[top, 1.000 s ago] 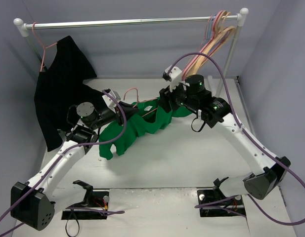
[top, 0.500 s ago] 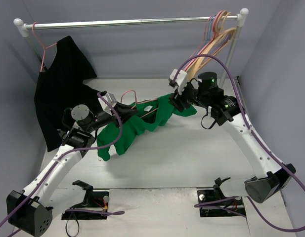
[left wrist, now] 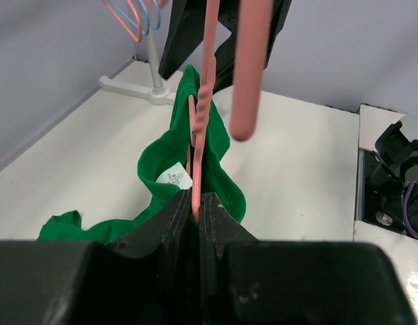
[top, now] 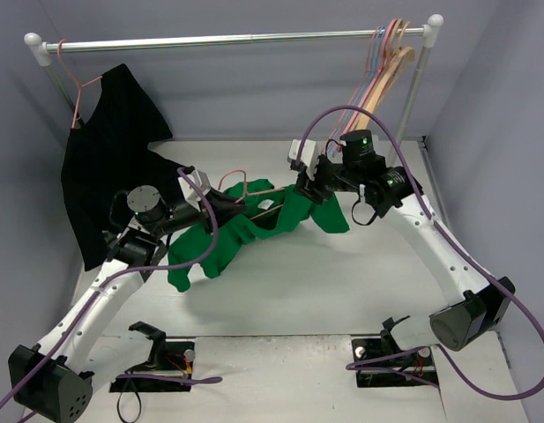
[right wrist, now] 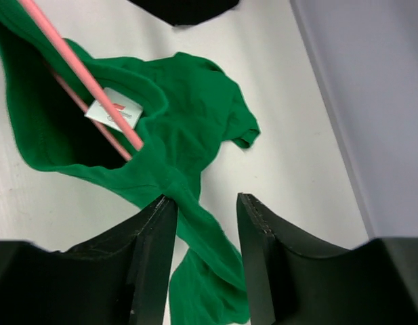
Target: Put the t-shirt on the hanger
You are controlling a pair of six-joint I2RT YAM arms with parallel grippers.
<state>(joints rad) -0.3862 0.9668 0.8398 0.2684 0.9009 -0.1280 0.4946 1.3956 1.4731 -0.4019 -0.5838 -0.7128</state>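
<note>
L gripper is clamped tight on the hanger, the pink wire pinched between its jaws below the twisted neck. R gripper stands part-open, with a fold of the t-shirt running through the gap unpinched (cloth brushes one finger). The t-shirt is strung mid-table between the two arms. The hanger's wires pass into its neck opening, where the white label shows, and the rest sags toward the table. Behind, a black garment hangs at the left end of the rail, w/ spare hangers at the right.
</note>
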